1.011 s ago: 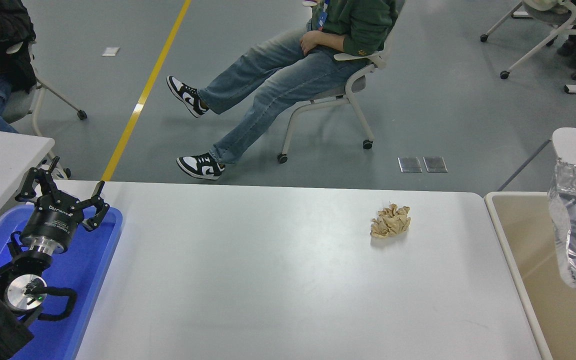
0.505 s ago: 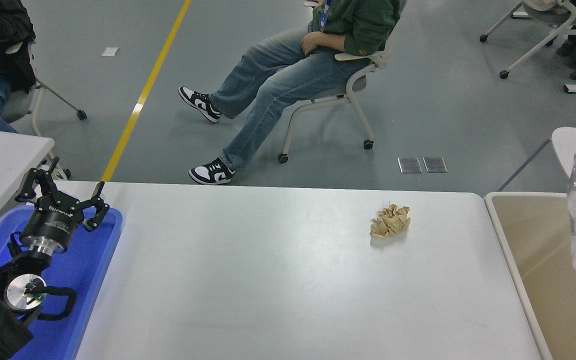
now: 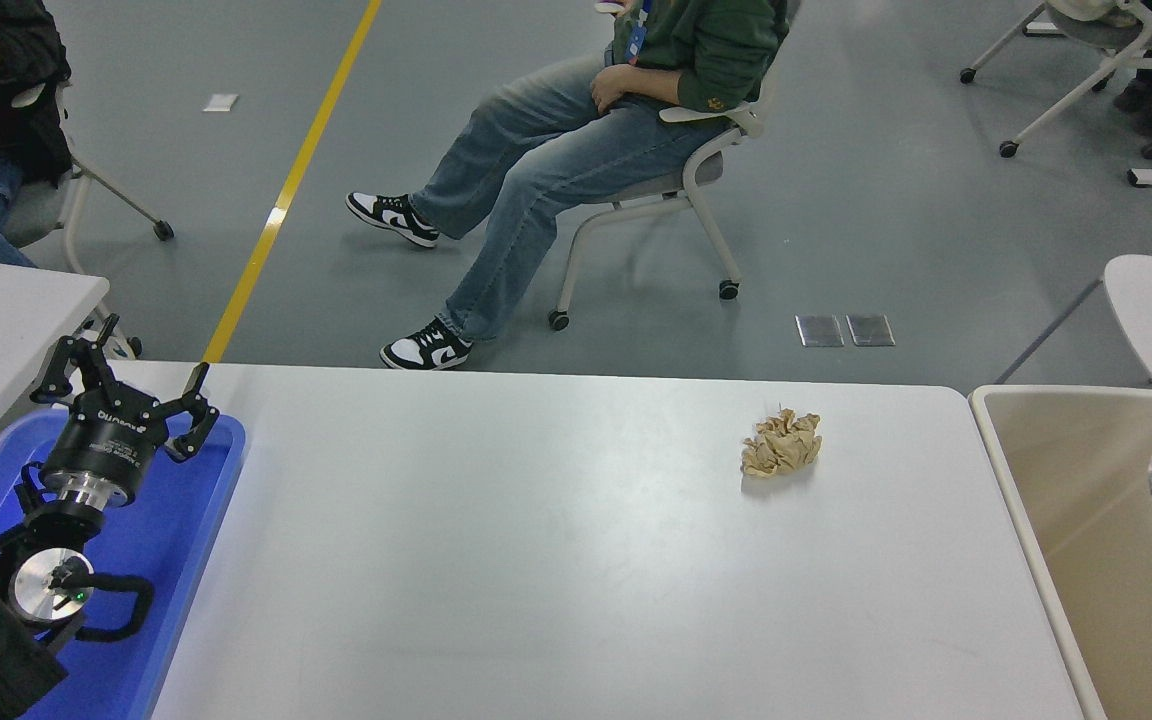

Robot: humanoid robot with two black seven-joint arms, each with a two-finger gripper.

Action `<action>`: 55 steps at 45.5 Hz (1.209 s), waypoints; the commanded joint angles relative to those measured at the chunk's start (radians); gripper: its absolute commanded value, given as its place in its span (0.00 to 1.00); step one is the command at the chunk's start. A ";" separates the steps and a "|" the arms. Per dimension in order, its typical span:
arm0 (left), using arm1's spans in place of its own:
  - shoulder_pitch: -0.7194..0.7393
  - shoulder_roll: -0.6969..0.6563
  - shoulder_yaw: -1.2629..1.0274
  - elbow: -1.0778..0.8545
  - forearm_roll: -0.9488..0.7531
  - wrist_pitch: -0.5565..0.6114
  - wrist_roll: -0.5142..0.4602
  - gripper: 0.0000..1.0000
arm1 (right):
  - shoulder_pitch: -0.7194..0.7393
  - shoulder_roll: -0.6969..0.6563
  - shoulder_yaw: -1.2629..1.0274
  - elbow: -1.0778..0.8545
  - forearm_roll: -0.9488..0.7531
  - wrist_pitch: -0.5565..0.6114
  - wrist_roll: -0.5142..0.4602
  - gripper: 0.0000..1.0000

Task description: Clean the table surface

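The big white table (image 3: pixel 556 560) lies to the right of the left pincer (image 3: pixel 126 385), which hangs wide open over the blue tray (image 3: pixel 186 560), and a brown crumpled paper ball (image 3: pixel 782 443) sits far off to its right, so light a clumsy push might knock it off.

There is only one view, so no part of the scene is shared between views. The camera sits high on the robot's side and looks forward and down over the wide, smooth white rectangular table (image 3: pixel 556 560). The grey floor lies beyond, far past the black fingers (image 3: pixel 198 425) at the lower left.
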 commanded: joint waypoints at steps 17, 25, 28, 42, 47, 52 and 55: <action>0.000 -0.001 0.000 0.000 0.000 0.000 0.000 1.00 | -0.330 0.421 0.126 -0.472 0.088 -0.274 0.005 0.00; 0.000 0.000 0.000 0.000 0.000 0.000 0.000 1.00 | -0.373 0.478 0.160 -0.472 0.097 -0.356 0.008 0.00; 0.000 0.000 0.000 0.000 0.000 0.000 0.000 1.00 | -0.382 0.497 0.198 -0.472 0.103 -0.371 0.009 0.00; 0.000 0.000 0.000 0.000 0.000 0.000 0.000 1.00 | -0.394 0.571 0.329 -0.475 0.106 -0.469 0.011 0.00; 0.000 0.000 0.000 0.000 0.000 0.000 0.000 1.00 | -0.399 0.573 0.374 -0.476 0.106 -0.498 0.011 0.00; 0.000 0.000 0.001 0.000 0.000 0.000 0.000 1.00 | -0.405 0.573 0.424 -0.498 0.106 -0.503 0.011 0.00; 0.000 0.000 0.000 0.000 0.000 0.000 0.000 1.00 | -0.408 0.573 0.425 -0.508 0.106 -0.503 0.011 0.00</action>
